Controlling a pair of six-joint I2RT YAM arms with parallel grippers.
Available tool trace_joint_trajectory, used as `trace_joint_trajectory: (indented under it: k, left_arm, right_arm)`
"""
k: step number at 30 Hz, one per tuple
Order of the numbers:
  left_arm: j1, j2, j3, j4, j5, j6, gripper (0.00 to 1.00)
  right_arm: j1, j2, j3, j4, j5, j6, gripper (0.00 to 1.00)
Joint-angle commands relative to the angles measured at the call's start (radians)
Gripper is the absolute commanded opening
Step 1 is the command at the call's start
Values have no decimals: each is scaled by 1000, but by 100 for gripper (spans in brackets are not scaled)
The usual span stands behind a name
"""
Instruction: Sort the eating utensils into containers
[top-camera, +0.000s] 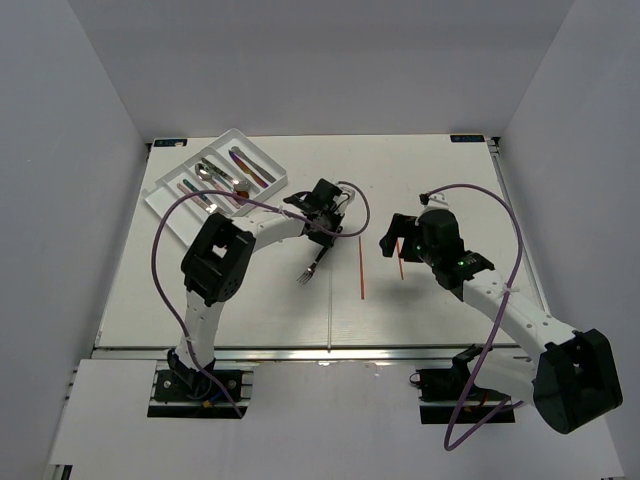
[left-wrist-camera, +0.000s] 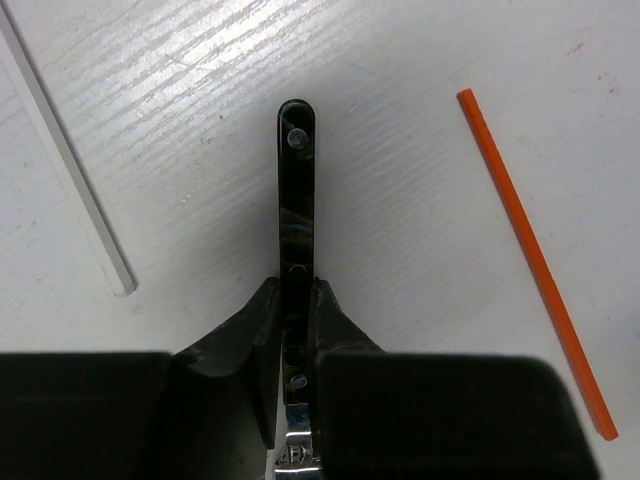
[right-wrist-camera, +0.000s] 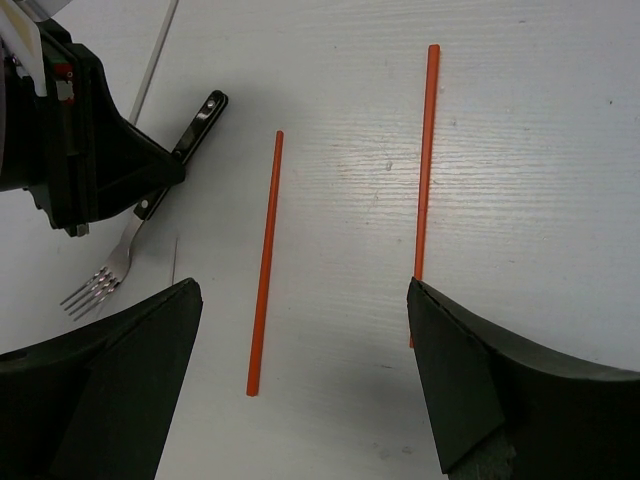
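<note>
My left gripper (top-camera: 322, 228) is shut on the black handle (left-wrist-camera: 296, 190) of a silver fork (top-camera: 309, 272), near the table's middle. The fork's tines point toward the near edge, and I cannot tell if they touch the table. The white cutlery tray (top-camera: 262, 160) stands at the far left with several utensils in its compartments. My right gripper (top-camera: 393, 237) is open and empty over the table. One thin red stick (right-wrist-camera: 265, 260) lies between its fingers, and a second red stick (right-wrist-camera: 426, 150) runs under the right finger (right-wrist-camera: 490, 380). The fork (right-wrist-camera: 118, 262) and left gripper (right-wrist-camera: 80, 150) show at left.
A thin white strip (left-wrist-camera: 65, 170) lies on the table left of the fork's handle. The nearer red stick (left-wrist-camera: 530, 250) lies right of the handle. Purple cables (top-camera: 160, 250) loop over both arms. Grey walls close in the table on three sides.
</note>
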Motion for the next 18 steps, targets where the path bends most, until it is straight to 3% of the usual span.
trace_joint_trajectory:
  k: [1,5,12,15,18]
  left_arm:
    - [-9,28,25,-39,-15,4,15]
    - [-19,-9,91,-110,-85,8,0]
    - [3,-208,151,-174,-278,-93,0]
    - [143,-262,142,-150,-283,-216,0]
    - [359,-326,61,-66,-290,-377,0]
  right_arm:
    - [-1,0,19,31,-9,-16,88]
    - [-1,5,20,33,-11,-16,88]
    - [-3,6,20,33,-11,-16,88]
    - [-3,6,20,33,-12,-16,88]
    - [-3,6,20,34,-15,-16,88]
